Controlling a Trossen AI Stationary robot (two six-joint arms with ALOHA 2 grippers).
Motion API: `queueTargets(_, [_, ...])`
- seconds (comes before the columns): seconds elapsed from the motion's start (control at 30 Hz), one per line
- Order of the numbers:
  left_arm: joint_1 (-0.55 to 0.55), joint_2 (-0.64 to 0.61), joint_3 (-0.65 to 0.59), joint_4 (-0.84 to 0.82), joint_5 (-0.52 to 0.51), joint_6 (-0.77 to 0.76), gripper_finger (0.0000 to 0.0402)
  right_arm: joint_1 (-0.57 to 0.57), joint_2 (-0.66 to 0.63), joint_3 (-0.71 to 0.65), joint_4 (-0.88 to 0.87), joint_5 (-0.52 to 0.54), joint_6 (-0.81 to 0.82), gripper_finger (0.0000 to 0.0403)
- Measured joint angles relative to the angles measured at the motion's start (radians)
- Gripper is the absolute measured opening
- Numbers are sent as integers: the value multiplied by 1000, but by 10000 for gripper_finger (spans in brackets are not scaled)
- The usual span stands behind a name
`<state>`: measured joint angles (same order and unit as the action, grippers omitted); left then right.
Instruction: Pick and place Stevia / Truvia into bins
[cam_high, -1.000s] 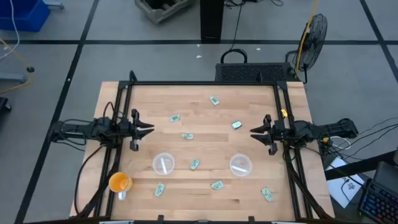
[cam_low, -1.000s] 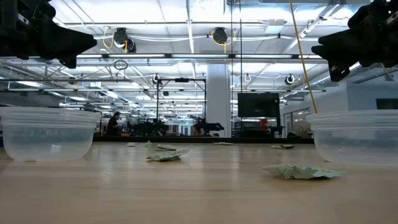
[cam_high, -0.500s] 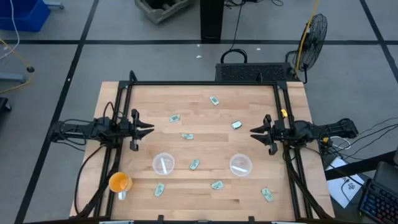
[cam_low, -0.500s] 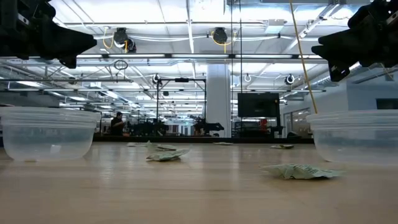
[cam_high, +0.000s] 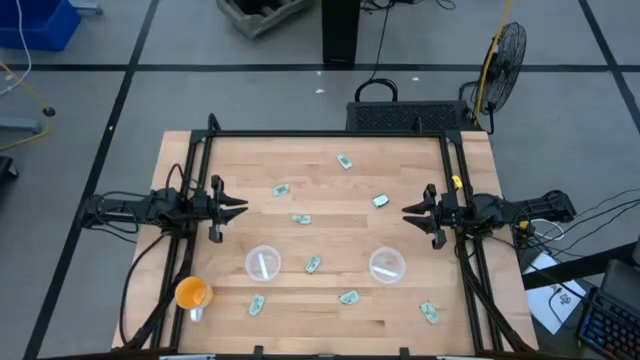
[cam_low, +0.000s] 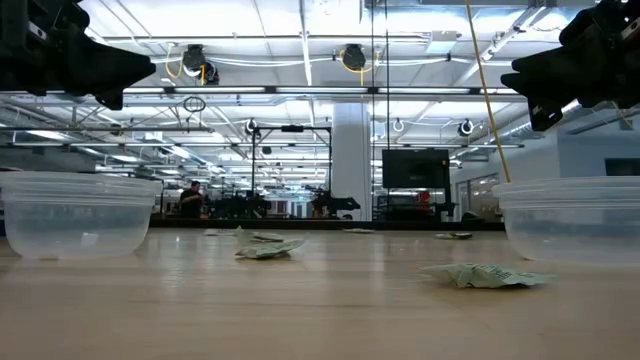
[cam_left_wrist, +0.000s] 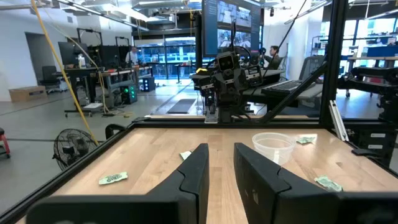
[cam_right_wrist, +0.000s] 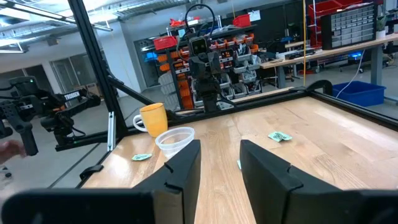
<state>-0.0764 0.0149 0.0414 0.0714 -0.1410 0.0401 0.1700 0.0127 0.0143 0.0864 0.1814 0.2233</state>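
In the high view several pale green and white Stevia packets lie flat and scattered on the wooden table, among them one (cam_high: 344, 161) near the far edge, one (cam_high: 313, 264) between the bins and one (cam_high: 429, 313) near the right front corner. Two clear cups stand upright on their bases, the left bin (cam_high: 263, 263) and the right bin (cam_high: 387, 265). My left gripper (cam_high: 240, 207) hovers open at the table's left side, pointing right. My right gripper (cam_high: 408, 211) hovers open at the right side, pointing left. Both hang above the table, as the low view shows.
An orange cup (cam_high: 192, 292) stands near the table's left front corner. A black frame (cam_high: 330, 134) runs along the far edge and both sides. Stevia packets lie between the two grippers. A fan (cam_high: 505, 50) stands on the floor beyond the far right corner.
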Motion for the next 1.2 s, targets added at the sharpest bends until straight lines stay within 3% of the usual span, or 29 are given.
queueTargets(0.5, [0,0,0,4,0,-2,81,0,0,0,0,0,0,105])
queueTargets(0.83, [0,29,7,-120,-30,-265,81,0,0,0,0,0,0,105])
queueTargets(1.03, [0,118,140,-176,-24,-265,81,0,0,0,2,0,0,105])
queueTargets(1.2, [0,247,316,-251,-16,-172,81,0,0,0,37,0,0,105])
